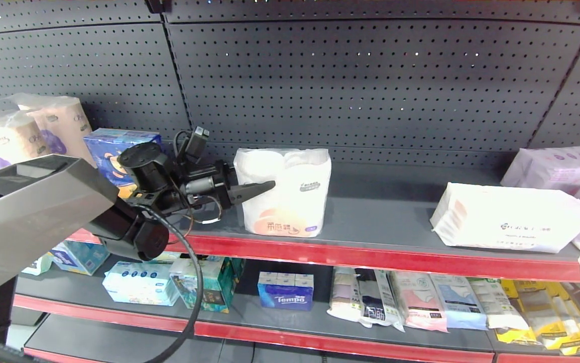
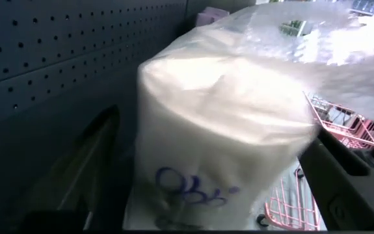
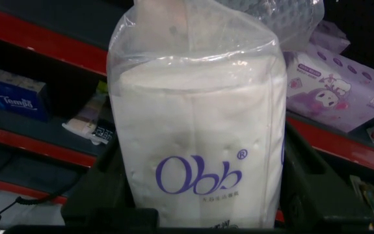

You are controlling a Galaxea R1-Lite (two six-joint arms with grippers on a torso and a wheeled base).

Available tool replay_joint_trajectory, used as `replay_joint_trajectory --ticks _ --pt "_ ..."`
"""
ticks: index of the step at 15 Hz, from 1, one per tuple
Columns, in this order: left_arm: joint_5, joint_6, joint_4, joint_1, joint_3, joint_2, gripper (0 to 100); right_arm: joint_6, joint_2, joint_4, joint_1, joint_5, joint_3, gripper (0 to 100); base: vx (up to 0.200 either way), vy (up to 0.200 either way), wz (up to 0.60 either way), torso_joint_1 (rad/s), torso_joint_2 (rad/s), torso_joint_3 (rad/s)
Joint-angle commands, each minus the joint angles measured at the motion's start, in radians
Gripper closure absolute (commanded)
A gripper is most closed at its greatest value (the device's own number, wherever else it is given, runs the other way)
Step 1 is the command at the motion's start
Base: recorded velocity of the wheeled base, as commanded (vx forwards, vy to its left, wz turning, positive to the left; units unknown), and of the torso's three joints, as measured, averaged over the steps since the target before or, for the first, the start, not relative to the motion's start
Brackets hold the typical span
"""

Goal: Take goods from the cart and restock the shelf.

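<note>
Grey upper shelf deck (image 1: 381,212): bare at 3 o'clock of white plastic-wrapped roll pack (image 1: 282,191), up to flat white soft pack (image 1: 512,217). 9 o'clock: left gripper (image 1: 254,190), blue carton (image 1: 118,146) crowd in. 4 o'clock: right gripper (image 3: 206,195) clamping clear-bagged white rolls (image 3: 200,130).

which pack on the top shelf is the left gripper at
The upright white pack with orange print, mid-shelf: the left gripper is at it. The flat white pack lies apart to its right.
</note>
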Motion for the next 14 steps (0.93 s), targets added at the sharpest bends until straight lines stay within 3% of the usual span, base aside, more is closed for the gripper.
replay_joint_trajectory --ticks 1,8,14 --pt "-0.003 -0.003 -0.001 0.001 0.041 -0.058 0 0.0 0.0 0.0 0.0 0.0 0.001 100 0.0 0.0 0.0 0.0 0.0 0.0" --pt "-0.005 -0.003 -0.036 0.027 0.17 -0.171 0 0.001 0.009 0.0 0.001 0.003 0.003 100 0.0 0.0 0.0 0.0 0.0 0.0" --pt "-0.002 -0.001 -0.07 0.05 0.219 -0.205 0 0.003 0.009 0.0 0.003 0.008 0.006 100 0.0 0.0 0.0 0.0 0.0 0.0"
